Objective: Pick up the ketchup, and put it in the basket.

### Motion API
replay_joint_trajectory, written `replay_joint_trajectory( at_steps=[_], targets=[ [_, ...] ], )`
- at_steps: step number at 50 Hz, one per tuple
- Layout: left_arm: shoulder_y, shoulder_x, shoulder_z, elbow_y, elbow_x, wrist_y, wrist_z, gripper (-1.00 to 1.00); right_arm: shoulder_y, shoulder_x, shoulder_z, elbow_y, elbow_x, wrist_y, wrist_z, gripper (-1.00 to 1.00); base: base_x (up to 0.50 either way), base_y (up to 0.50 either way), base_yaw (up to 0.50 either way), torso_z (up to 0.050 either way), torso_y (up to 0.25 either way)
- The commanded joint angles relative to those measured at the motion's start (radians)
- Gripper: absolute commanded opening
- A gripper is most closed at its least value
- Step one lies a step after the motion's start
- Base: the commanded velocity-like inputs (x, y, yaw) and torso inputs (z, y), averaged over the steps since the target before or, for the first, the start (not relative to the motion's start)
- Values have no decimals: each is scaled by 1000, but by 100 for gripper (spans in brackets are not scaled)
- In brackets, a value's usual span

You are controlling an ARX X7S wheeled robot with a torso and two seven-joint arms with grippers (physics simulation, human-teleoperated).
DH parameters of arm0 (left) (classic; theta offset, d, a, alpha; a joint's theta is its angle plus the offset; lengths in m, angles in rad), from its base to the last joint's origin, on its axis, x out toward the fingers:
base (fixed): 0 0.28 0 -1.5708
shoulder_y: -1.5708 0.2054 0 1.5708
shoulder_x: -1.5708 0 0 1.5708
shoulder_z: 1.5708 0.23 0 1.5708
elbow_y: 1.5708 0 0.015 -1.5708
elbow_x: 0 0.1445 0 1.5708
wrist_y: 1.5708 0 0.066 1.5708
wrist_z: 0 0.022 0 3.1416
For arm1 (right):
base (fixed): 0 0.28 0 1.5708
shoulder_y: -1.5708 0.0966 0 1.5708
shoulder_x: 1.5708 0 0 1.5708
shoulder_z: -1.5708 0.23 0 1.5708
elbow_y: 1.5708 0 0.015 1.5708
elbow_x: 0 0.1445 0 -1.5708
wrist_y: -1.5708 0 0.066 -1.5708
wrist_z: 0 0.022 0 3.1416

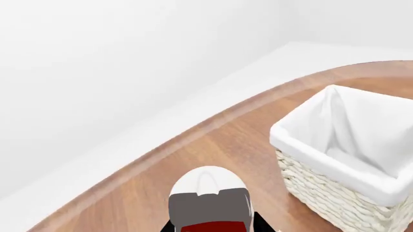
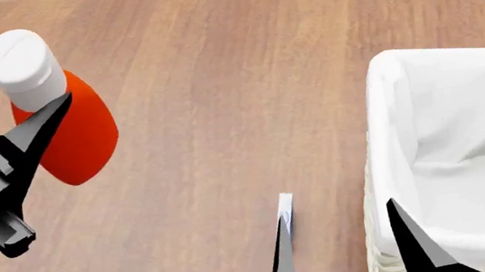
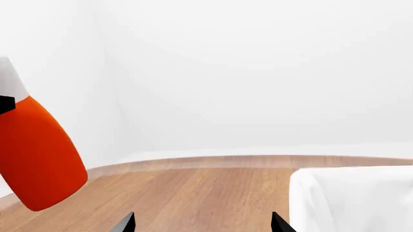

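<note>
Carry step right now: left gripper (image 2: 26, 103) is clamped on the ketchup (image 2: 74, 136), lifted over the table (image 2: 217, 96), right gripper (image 2: 340, 237) spread apart, so next swing toward the basket (image 2: 386, 129) and drop it.

Open counter between the raised ketchup and the basket

In the head view bare counter (image 2: 210, 112) runs from 11 to 1 o'clock. The basket (image 2: 376, 159) walls off 4 o'clock, its mouth open upward; the right end effector (image 2: 342, 251), fingers spread, stands at 6 just beside its near wall.
</note>
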Motion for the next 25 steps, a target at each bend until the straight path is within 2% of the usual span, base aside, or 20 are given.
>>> replay_joint_trajectory(
  at_steps=[1,13,19,25],
  targets=[
    [-101,19,57,-110,30,21,171,-100,0,-9,28,5,-9,-8,-28,100,0,0,0,0,0],
    [-133,16,121,-171,84,93,330,-100,34,13,1,-22,1,62,-25,100,0,0,0,0,1],
    [-158,20,156,-203,103,125,422,-100,109,46,-3,-88,35,177,2,100,0,0,0,0,0],
    [-180,38,183,-250,132,146,465,-100,182,83,-22,-159,73,293,17,100,0,0,0,0,2]
  ],
)
